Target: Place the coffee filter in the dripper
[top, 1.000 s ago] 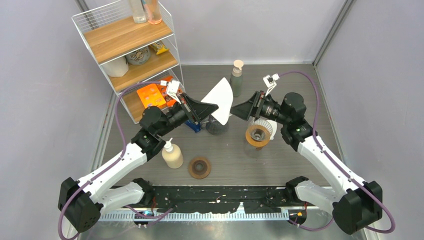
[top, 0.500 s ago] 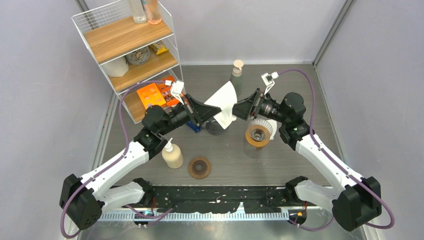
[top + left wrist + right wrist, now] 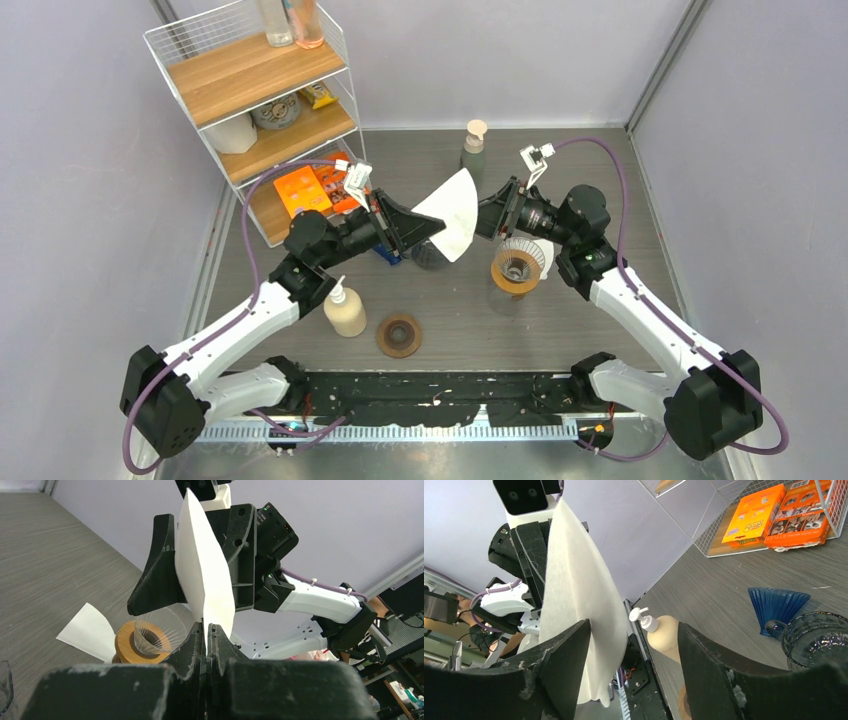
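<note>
My left gripper point(image 3: 437, 225) is shut on a white fan-shaped coffee filter point(image 3: 450, 213) and holds it in the air above the table's middle. In the left wrist view the filter point(image 3: 202, 575) stands up from the pinched jaws point(image 3: 205, 628). My right gripper point(image 3: 484, 212) is open, and its fingers straddle the filter's far edge point(image 3: 576, 595). The clear ribbed dripper point(image 3: 517, 264) sits on a wooden ring point(image 3: 131, 641) below the right arm. A second white filter point(image 3: 89, 630) lies beside it.
A dark glass jar point(image 3: 432, 253) and a blue dripper point(image 3: 777, 604) stand under the held filter. A beige pump bottle point(image 3: 345, 308), a brown ring point(image 3: 399, 335), a grey-green bottle point(image 3: 473, 155) and a wire shelf point(image 3: 262, 110) with orange boxes are around.
Both grippers have moved slightly. The right gripper's open fingers now reach round the filter's edge. The filter has tilted and shifted slightly right.
</note>
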